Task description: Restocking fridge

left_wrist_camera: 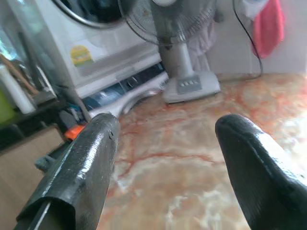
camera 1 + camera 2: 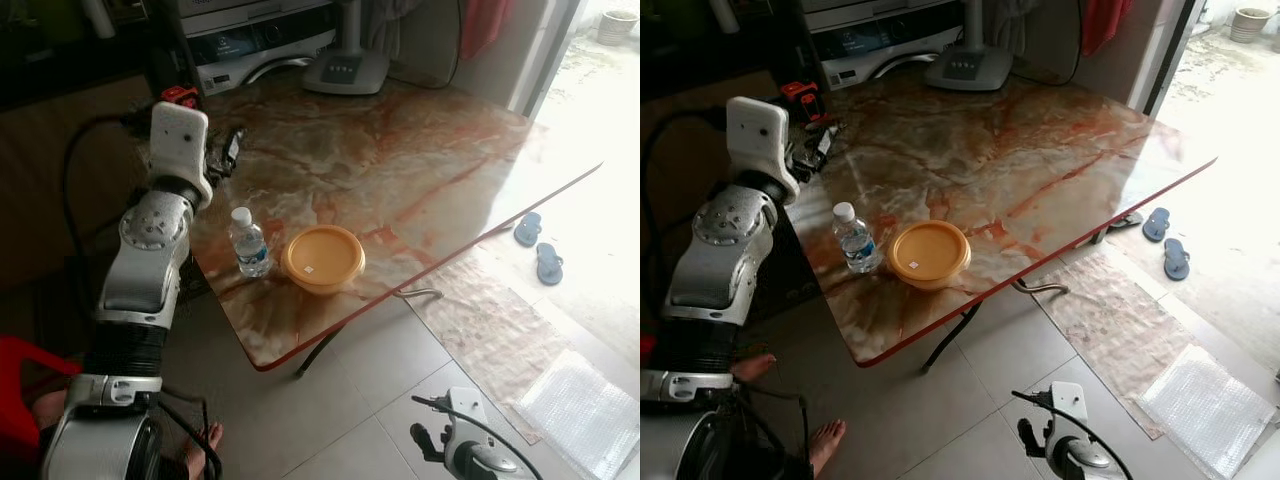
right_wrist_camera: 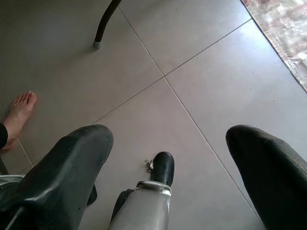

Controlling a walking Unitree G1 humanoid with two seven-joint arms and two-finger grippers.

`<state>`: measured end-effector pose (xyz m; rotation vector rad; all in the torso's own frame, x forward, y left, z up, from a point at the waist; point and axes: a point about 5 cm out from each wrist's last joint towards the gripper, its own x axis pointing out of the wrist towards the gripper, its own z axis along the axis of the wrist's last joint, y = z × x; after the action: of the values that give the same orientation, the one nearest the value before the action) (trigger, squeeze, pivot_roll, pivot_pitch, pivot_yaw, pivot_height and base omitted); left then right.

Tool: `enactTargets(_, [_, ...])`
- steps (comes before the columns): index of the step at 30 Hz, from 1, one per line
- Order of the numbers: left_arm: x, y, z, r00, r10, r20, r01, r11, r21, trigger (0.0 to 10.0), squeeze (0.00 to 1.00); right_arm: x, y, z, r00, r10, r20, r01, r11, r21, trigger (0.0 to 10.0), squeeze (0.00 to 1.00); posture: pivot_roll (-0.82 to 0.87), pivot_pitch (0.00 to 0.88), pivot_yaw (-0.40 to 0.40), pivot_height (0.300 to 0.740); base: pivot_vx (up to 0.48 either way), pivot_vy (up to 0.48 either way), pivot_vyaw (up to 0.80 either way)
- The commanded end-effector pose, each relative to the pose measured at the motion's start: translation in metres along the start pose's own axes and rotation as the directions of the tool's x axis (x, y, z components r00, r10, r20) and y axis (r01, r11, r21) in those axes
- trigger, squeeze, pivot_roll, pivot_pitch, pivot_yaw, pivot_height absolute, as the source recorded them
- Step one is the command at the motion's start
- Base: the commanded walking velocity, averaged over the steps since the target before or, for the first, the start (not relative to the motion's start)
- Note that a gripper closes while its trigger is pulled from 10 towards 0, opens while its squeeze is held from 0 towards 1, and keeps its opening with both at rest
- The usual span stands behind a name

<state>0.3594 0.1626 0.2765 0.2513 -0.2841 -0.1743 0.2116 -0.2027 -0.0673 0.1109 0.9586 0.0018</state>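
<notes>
Here, upright water bottle [image 2: 248, 241] beside yellow bowl [image 2: 322, 258]; left pincer [image 1: 168, 167] agape, empty.

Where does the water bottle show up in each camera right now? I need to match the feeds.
Left eye view: water bottle near the table's front corner, just left of the yellow lidded bowl.
Right eye view: bottle, again left of the bowl.
Left wrist view: not in it.
Right wrist view: not in it.
Shared landmark: the fan base at the table's far edge.

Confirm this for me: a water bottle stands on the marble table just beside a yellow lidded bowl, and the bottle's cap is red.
Not quite: the water bottle has a white cap, as the left eye view shows. It does stand beside the yellow lidded bowl on the marble table.
</notes>
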Motion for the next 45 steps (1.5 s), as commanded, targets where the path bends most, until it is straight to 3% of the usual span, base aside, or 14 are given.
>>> enactTargets(1, [0.000, -0.007, -0.008, 0.982, -0.138, -0.132, 0.139, 0.990, -0.007, 10.0, 0.00, 0.000, 0.002, -0.003, 1.000, 0.007, -0.016, -0.007, 1.000, -0.003, 10.0, 0.00, -0.05, 0.047, 0.034, 0.740, 0.000, 0.000, 0.00])
enactTargets(6, [-0.002, -0.011, -0.001, 0.899, -0.333, -0.284, 0.347, 0.938, -0.002, 10.0, 0.00, 0.000, 0.002, -0.003, 1.000, 0.007, -0.020, -0.007, 1.000, -0.009, 10.0, 0.00, -0.04, 0.048, 0.032, 0.740, 0.000, 0.000, 0.00])
enactTargets(8, [-0.002, -0.004, -0.001, 0.879, -0.346, -0.328, 0.374, 0.927, 0.026, 10.0, 0.00, 0.000, 0.002, -0.003, 1.000, 0.008, -0.024, -0.009, 1.000, -0.015, 10.0, 0.00, -0.04, 0.049, 0.034, 0.740, 0.000, 0.000, 0.00])
enactTargets(11, [-0.001, 0.003, -0.001, 0.880, -0.322, -0.348, 0.361, 0.931, 0.053, 10.0, 0.00, 0.000, 0.002, -0.003, 1.000, 0.008, -0.024, -0.009, 1.000, -0.015, 10.0, 0.00, -0.04, 0.049, 0.035, 0.740, 0.000, 0.000, 0.00])
enactTargets(14, [0.002, 0.020, 0.009, 0.877, -0.277, -0.392, 0.361, 0.919, 0.159, 10.0, 0.00, 0.000, 0.002, -0.004, 1.000, 0.004, -0.026, -0.005, 1.000, -0.015, 10.0, 0.00, -0.03, 0.051, 0.038, 0.740, 0.000, 0.000, 0.00])
enactTargets(15, [0.002, 0.020, 0.009, 0.877, -0.277, -0.392, 0.361, 0.919, 0.159, 10.0, 0.00, 0.000, 0.002, -0.004, 1.000, 0.004, -0.026, -0.005, 1.000, -0.015, 10.0, 0.00, -0.03, 0.051, 0.038, 0.740, 0.000, 0.000, 0.00])
enactTargets(18, [0.004, 0.018, 0.008, 0.856, -0.325, -0.401, 0.397, 0.912, 0.108, 10.0, 0.00, 0.000, 0.002, -0.004, 0.999, 0.007, -0.031, -0.008, 1.000, -0.022, 10.0, 0.00, -0.03, 0.051, 0.038, 0.740, 0.000, 0.000, 0.00])
enactTargets(19, [0.004, 0.012, 0.006, 0.844, -0.359, -0.399, 0.397, 0.918, 0.014, 10.0, 0.00, 0.000, 0.002, -0.004, 0.999, 0.008, -0.031, -0.009, 1.000, -0.023, 10.0, 0.00, -0.03, 0.048, 0.032, 0.740, 0.000, 0.000, 0.00])
enactTargets(22, [0.006, 0.002, 0.000, 0.828, -0.416, -0.377, 0.398, 0.908, -0.129, 10.0, 0.00, 0.000, 0.001, -0.004, 0.999, 0.009, -0.031, -0.010, 1.000, -0.026, 10.0, 0.00, -0.03, 0.046, 0.027, 0.740, 0.000, 0.000, 0.00])
enactTargets(26, [0.008, -0.001, -0.004, 0.814, -0.448, -0.369, 0.397, 0.893, -0.210, 10.0, 0.00, 0.000, 0.001, -0.004, 1.000, 0.008, -0.031, -0.008, 1.000, -0.027, 10.0, 0.00, -0.03, 0.046, 0.025, 0.740, 0.000, 0.000, 0.00])
enactTargets(28, [0.008, -0.001, -0.006, 0.810, -0.449, -0.377, 0.397, 0.893, -0.211, 10.0, 0.00, 0.000, 0.001, -0.004, 0.999, 0.007, -0.031, -0.008, 1.000, -0.028, 10.0, 0.00, -0.03, 0.049, 0.024, 0.740, 0.000, 0.000, 0.00])
enactTargets(35, [0.009, 0.003, -0.021, 0.743, -0.469, -0.477, 0.406, 0.883, -0.235, 10.0, 0.00, 0.000, 0.000, -0.004, 0.999, 0.010, -0.036, -0.011, 0.999, -0.034, 10.0, 0.00, -0.03, 0.056, 0.023, 0.740, 0.000, 0.000, 0.00])
enactTargets(38, [0.009, 0.004, -0.023, 0.723, -0.471, -0.505, 0.436, 0.879, -0.195, 10.0, 0.00, 0.000, 0.000, -0.004, 0.999, 0.011, -0.038, -0.012, 0.999, -0.036, 10.0, 0.00, -0.03, 0.058, 0.023, 0.740, 0.000, 0.000, 0.00])
enactTargets(45, [0.013, 0.002, -0.028, 0.714, -0.477, -0.512, 0.443, 0.875, -0.197, 10.0, 0.00, 0.000, 0.000, -0.004, 0.999, 0.012, -0.040, -0.013, 0.999, -0.040, 10.0, 0.00, -0.03, 0.060, 0.023, 0.740, 0.000, 0.000, 0.00])
